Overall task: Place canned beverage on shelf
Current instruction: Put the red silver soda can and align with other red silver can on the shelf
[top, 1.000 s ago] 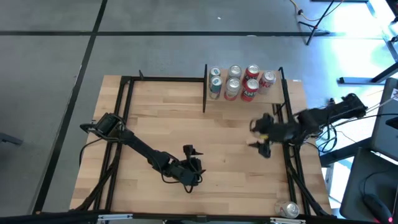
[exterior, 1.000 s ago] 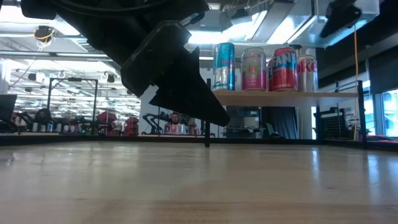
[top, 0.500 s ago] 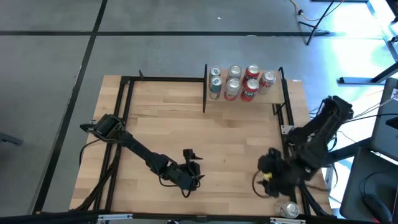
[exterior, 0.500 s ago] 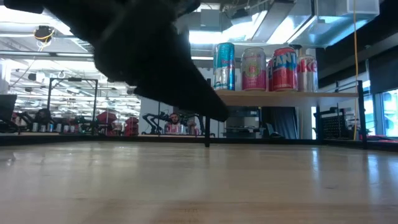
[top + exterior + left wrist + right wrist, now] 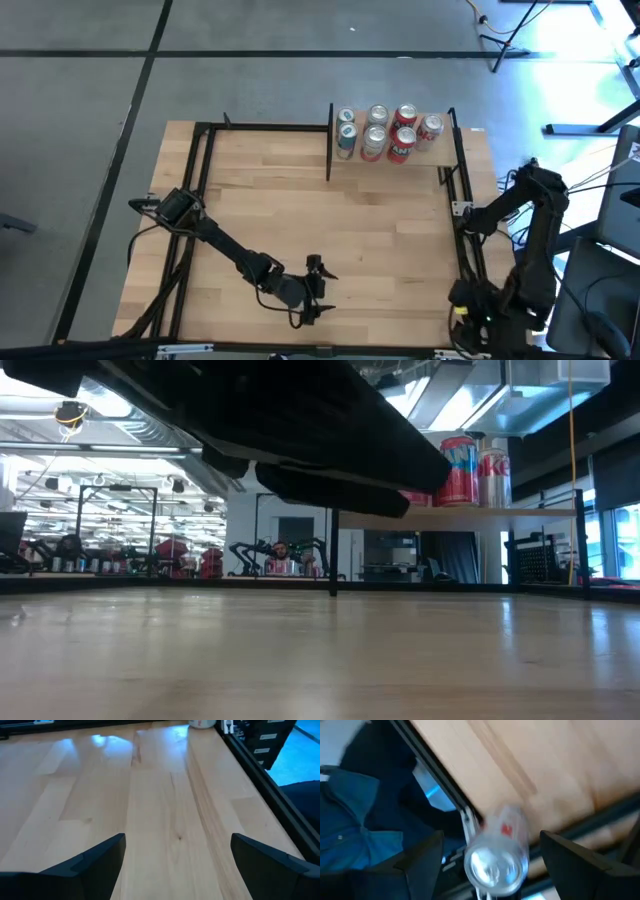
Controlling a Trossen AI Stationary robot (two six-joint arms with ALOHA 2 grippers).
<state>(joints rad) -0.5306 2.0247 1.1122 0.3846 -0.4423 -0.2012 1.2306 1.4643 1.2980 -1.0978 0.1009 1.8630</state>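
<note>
A silver canned beverage with red print point(image 5: 498, 851) stands upright at the table's near right corner, beside the black frame rail point(image 5: 427, 760). My right gripper point(image 5: 492, 839) hangs open above it, pointing steeply down, with one finger on either side and clear of it. In the high view that gripper point(image 5: 468, 318) covers the can. The shelf point(image 5: 392, 152) stands at the far right with several upright cans point(image 5: 388, 132) on it. My left gripper point(image 5: 318, 287) is open over bare wood near the table's front middle point(image 5: 177, 865).
A black frame point(image 5: 330, 155) runs round the tabletop, with upright posts at the shelf's sides point(image 5: 456, 135). In the low view my left arm point(image 5: 300, 430) fills the upper foreground and hides the shelf's left cans. Two cans point(image 5: 470, 470) show beside it.
My right gripper has swung from the table's middle right to the near right corner, rolling and tipping down until it hangs over the standing can. My left gripper has edged toward the right and tipped closer to level. Both stay open.
</note>
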